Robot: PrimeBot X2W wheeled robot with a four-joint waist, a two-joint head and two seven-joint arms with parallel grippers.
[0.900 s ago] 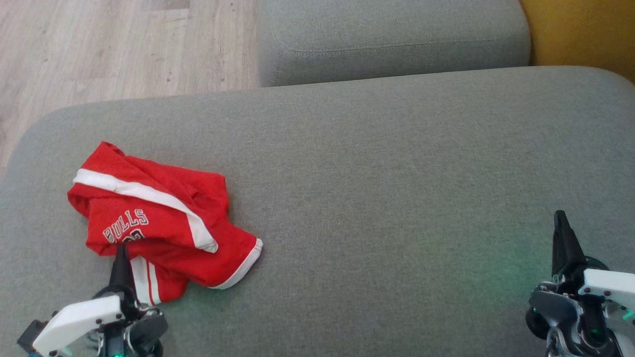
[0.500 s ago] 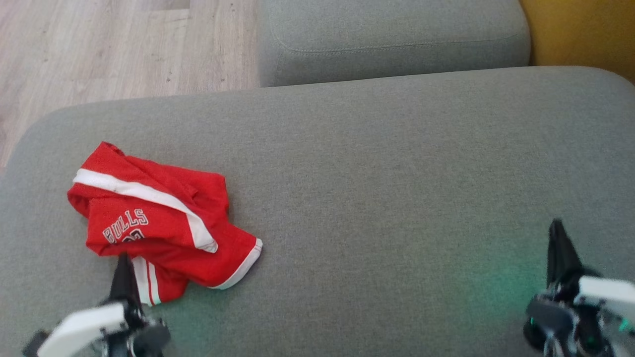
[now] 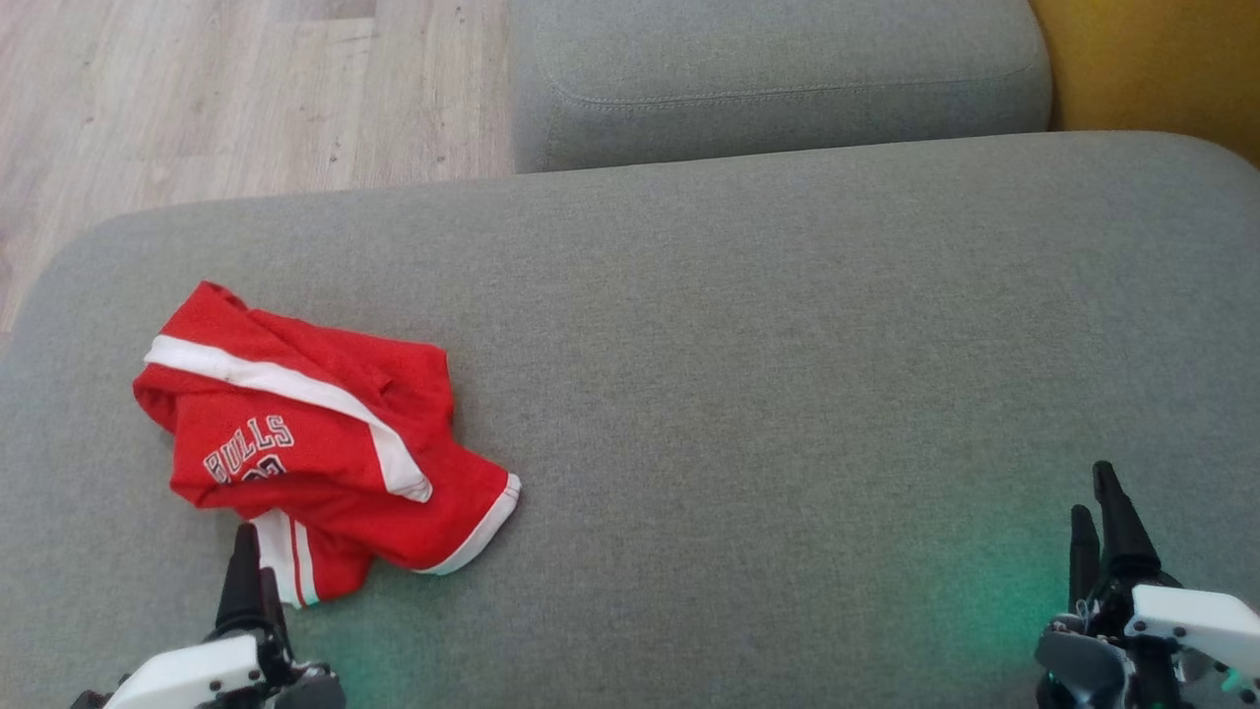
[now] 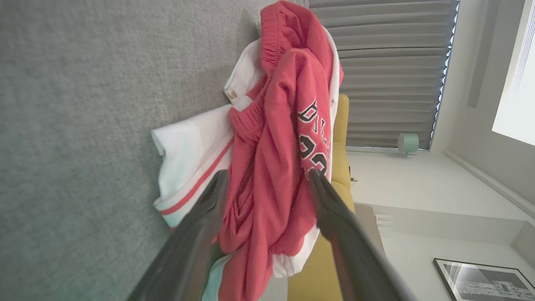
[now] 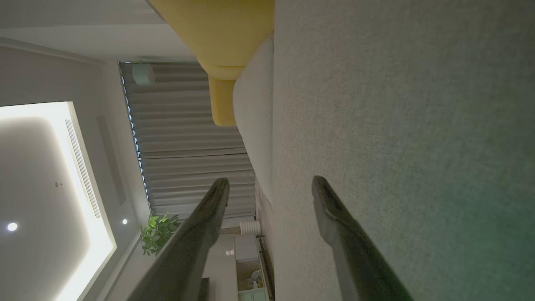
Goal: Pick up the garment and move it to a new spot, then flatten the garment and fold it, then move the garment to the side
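Garment [image 3: 315, 443] lies crumpled on the left of the grey sofa cushion [image 3: 748, 374] in the head view, "BULLS" plain to read, the number beneath tucked under a fold. Left gripper [image 3: 251, 576] sits just beside its striped sleeve; right gripper [image 3: 1093, 490] is well apart.

Left wrist view: jaws spread wide, empty, garment dead ahead, lettering creased, digits unclear. It looks light, limp and soft, so pinch a raised fold or the sleeve hem.

Right wrist view: fingers wide apart, holding nothing, above the cushion.
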